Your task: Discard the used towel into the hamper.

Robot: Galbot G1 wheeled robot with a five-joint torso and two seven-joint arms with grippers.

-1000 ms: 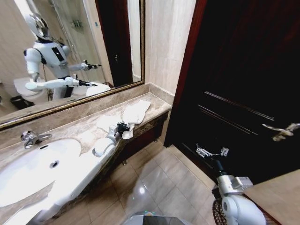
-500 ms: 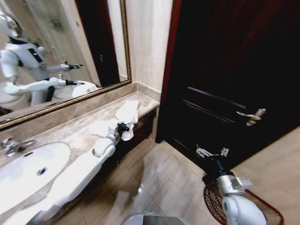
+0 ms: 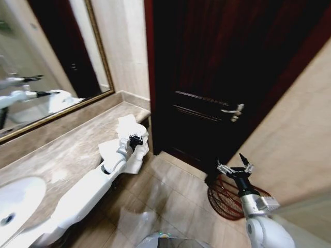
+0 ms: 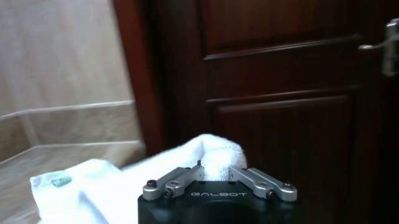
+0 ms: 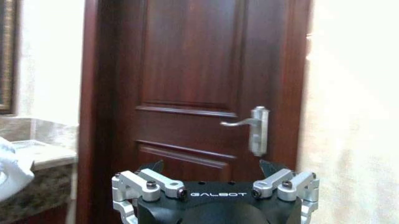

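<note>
Head view first: towel (image 3: 130, 147) lies draped at nine o'clock of frame centre, over the worktop (image 3: 62, 150) edge, the left gripper (image 3: 135, 139) with jaws clamped on a fold. Soft and light, it should drape and swing; a bunched fold is the surest hold. The hamper (image 3: 227, 199) sits at four o'clock by the door (image 3: 207, 77), under the right gripper (image 3: 235, 169), jaws apart.

Left wrist view: towel bulges from the jaws.

Right wrist view: door handle (image 5: 255, 128) ahead, at three o'clock.
</note>
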